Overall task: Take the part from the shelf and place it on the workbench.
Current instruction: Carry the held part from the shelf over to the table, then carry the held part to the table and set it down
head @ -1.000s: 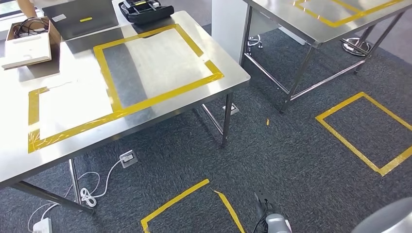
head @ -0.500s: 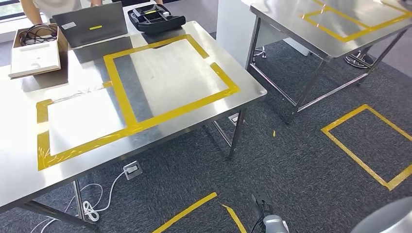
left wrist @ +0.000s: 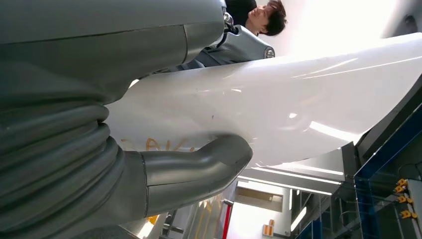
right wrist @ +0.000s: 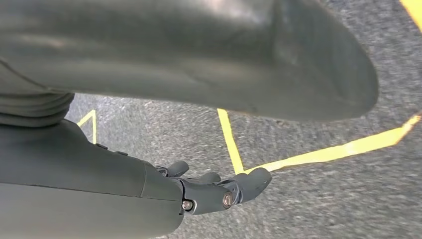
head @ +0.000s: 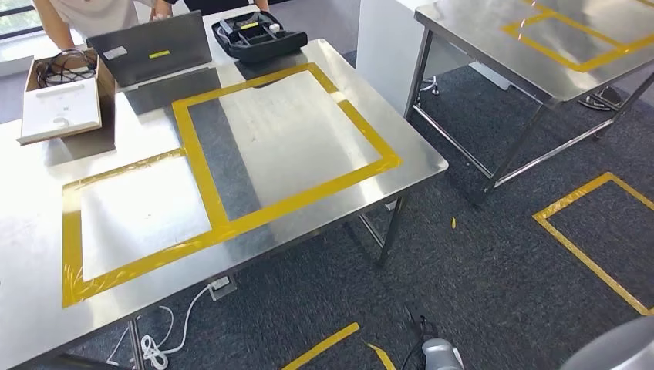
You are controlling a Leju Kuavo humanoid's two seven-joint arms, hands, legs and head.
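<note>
- Grey thumb of the left robot hand [left wrist: 189,169] lies flat on the white part [left wrist: 298,99]. Can you confirm the grip?
- Thumb is touching it and the part sits in the hand. Fingers are hidden behind the sheet, so the far side is unreadable.
- What does the part look like?
- Glossy white, broad, curved, cut off at the frame edge. Faint orange lettering near the thumb, can't read it.
- And the right robot hand [right wrist: 209,189]?
- Fingers loosely spread, holding nothing, over grey carpet [right wrist: 323,199] with yellow tape [right wrist: 229,134].
- Table [head: 420,154]?
- Steel, ahead, well apart from the part.
</note>
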